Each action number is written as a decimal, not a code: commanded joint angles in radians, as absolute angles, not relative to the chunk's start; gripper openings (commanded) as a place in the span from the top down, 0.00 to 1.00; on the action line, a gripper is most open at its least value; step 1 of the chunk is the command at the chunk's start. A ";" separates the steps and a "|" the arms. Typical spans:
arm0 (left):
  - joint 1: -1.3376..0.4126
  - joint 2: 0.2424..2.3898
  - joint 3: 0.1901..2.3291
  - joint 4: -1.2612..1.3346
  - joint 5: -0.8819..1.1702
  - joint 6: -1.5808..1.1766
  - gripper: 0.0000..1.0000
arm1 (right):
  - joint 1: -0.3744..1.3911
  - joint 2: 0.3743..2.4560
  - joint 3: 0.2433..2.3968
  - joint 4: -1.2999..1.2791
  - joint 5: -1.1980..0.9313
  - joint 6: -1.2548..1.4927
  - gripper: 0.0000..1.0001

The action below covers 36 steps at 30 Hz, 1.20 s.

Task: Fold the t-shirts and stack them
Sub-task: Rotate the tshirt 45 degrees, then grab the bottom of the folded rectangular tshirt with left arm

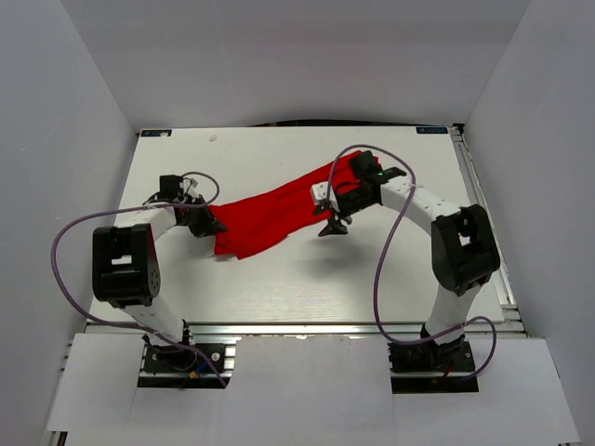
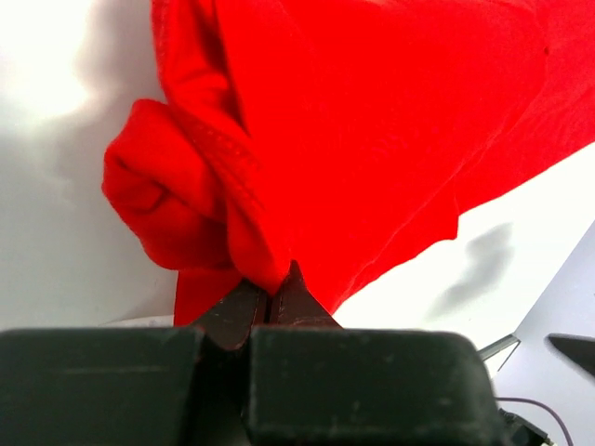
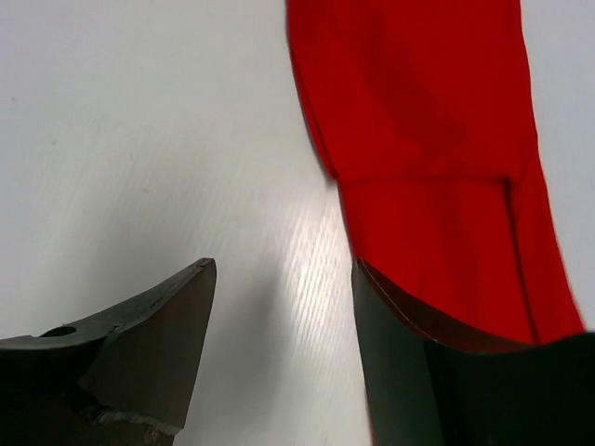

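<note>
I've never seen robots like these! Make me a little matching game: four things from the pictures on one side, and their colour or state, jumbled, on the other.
Things:
1. left gripper
2. right gripper
3. t-shirt
4. table

States:
A. fingers apart, bare surface showing between them
B. white
C. red, running slantwise between the two grippers
D. shut on red cloth

Pairs: 1-D, 2-A, 3-C, 4-B
</note>
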<state>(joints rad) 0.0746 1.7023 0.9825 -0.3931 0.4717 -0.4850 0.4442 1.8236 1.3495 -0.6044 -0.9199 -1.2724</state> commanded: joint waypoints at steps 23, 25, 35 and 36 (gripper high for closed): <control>0.083 1.246 0.873 -0.520 0.244 -0.621 0.31 | 0.816 2.006 1.385 -0.308 -0.729 -1.416 0.44; 0.084 1.198 0.874 -0.538 0.227 -0.626 0.31 | 0.819 2.034 1.397 -0.310 -0.719 -1.422 0.46; 0.092 1.062 0.891 -0.626 0.158 -0.629 0.30 | 0.828 2.079 1.408 -0.235 -0.680 -1.368 0.50; 0.094 1.054 0.888 -0.627 0.158 -0.630 0.30 | 0.828 2.079 1.408 -0.230 -0.677 -1.364 0.50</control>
